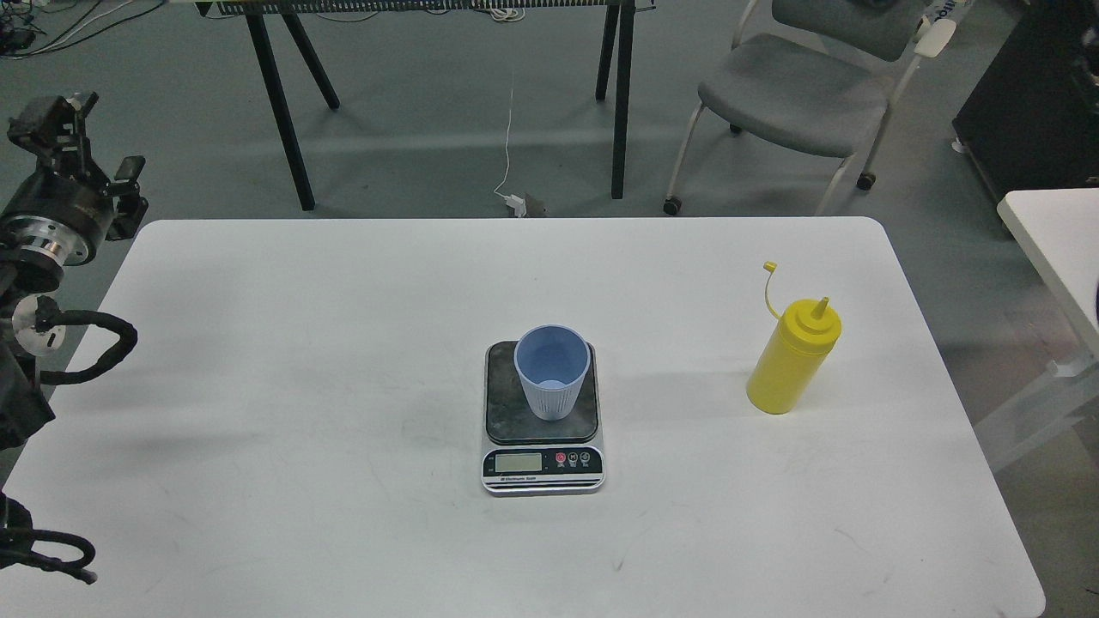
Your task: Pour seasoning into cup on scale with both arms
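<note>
Head view, cup (551, 371) on scale (542, 418), upright

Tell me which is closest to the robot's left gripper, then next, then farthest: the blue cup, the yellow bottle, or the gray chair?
From the left gripper, at the table's far-left edge, in the head view:
1. The cup, mid-table on the scale.
2. The bottle, on the table's right side.
3. The chair, on the floor beyond the table's far right corner.

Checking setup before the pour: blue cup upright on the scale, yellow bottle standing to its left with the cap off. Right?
One thing is wrong: the head view shows the yellow bottle standing to the right of the blue cup, not the left. The cup is upright on the scale, and the bottle's cap is off.
</note>
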Robot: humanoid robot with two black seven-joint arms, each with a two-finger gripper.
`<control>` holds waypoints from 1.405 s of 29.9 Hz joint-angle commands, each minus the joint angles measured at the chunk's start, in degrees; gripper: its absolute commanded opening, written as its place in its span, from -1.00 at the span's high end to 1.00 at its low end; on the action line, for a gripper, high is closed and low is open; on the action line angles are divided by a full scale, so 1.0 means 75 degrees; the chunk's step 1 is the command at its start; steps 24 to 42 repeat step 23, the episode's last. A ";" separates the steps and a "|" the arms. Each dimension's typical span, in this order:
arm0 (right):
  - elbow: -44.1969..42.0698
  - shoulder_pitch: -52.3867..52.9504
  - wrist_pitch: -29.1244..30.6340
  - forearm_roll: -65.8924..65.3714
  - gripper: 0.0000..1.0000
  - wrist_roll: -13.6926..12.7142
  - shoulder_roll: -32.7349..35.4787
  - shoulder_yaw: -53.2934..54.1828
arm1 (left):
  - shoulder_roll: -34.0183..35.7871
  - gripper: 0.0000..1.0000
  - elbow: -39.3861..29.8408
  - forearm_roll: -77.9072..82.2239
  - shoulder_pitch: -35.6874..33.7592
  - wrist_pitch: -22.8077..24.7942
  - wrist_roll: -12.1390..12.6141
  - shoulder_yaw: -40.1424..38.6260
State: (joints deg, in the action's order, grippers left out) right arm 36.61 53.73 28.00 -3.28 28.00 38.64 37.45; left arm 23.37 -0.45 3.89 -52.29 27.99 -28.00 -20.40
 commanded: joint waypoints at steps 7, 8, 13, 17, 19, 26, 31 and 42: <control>-0.0054 -0.0202 0.0000 0.0016 -1.00 0.0000 -0.2139 -0.0446 | 0.0072 -0.74 0.0001 -0.0226 -0.0258 0.0001 0.0000 -0.0011; -0.0053 -0.0319 0.0000 0.0016 -1.00 0.0000 -0.2337 -0.0435 | 0.0072 -0.74 0.0001 -0.0238 -0.0293 0.0001 0.0000 -0.0011; -0.0077 -0.0753 0.0000 0.0028 -1.00 0.0000 -0.2796 -0.0318 | 0.0084 -0.74 0.0012 -0.0506 -0.0574 0.0001 0.0000 -0.0104; 0.0028 -0.0894 0.0000 0.0297 -1.00 0.0000 -0.2808 -0.0317 | 0.0084 -0.75 0.0012 -0.0812 -0.0680 0.0001 0.0000 -0.0268; 0.0040 -0.0941 0.0000 0.0344 -1.00 0.0000 -0.2831 -0.0317 | 0.0084 -0.77 0.0012 -0.0905 -0.0750 0.0001 0.0000 -0.0362; 0.0029 -0.0964 0.0000 0.0356 -1.00 0.0000 -0.2843 -0.0317 | 0.0072 -0.77 0.0012 -0.0929 -0.0867 0.0001 0.0000 -0.0561; 0.0029 -0.0964 0.0000 0.0356 -1.00 0.0000 -0.2843 -0.0317 | 0.0072 -0.77 0.0012 -0.0929 -0.0867 0.0001 0.0000 -0.0561; 0.0029 -0.0964 0.0000 0.0356 -1.00 0.0000 -0.2843 -0.0317 | 0.0072 -0.77 0.0012 -0.0929 -0.0867 0.0001 0.0000 -0.0561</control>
